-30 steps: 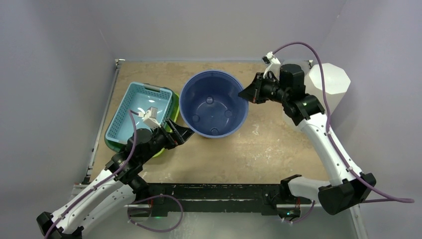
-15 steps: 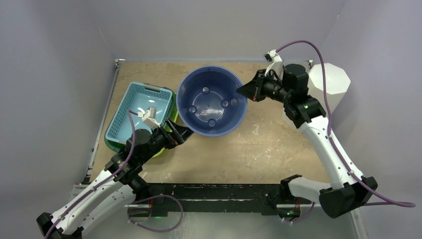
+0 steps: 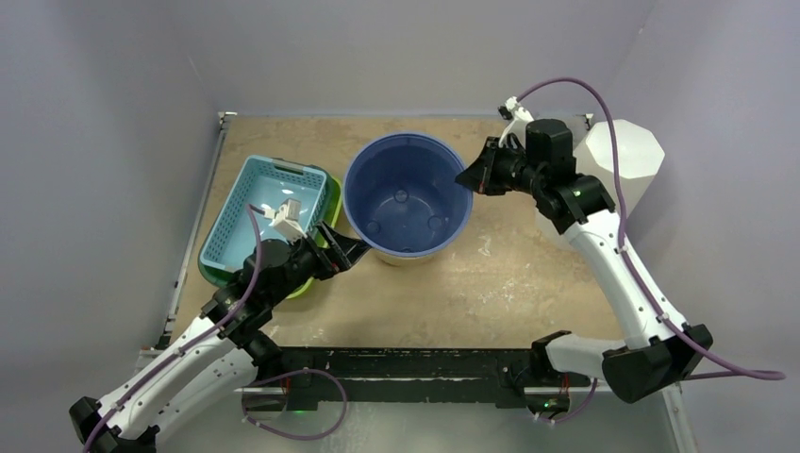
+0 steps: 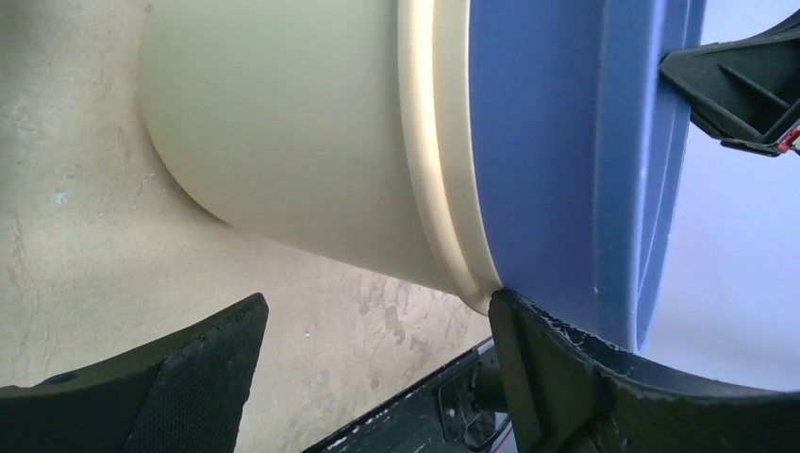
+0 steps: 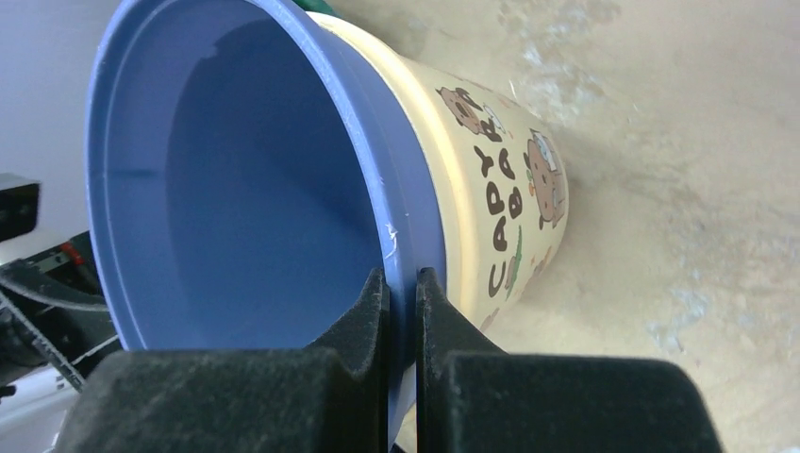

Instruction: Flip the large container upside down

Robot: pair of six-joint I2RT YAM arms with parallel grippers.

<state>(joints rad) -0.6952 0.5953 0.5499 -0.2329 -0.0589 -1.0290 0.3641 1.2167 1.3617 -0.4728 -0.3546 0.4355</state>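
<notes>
Between right fingers (image 5: 363,321), container (image 3: 408,193) (less tilted)

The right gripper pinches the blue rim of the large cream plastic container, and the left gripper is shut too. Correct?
No: the left gripper is open, as the left wrist view shows. The right gripper pinches the blue rim of the large cream plastic container.

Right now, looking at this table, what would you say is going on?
The right tool is shut on the rim of the large cream plastic container with a blue lining. Its mouth faces up, so it is not yet turned over. The left tool is open at the container's near-left side, not gripping it.
</notes>
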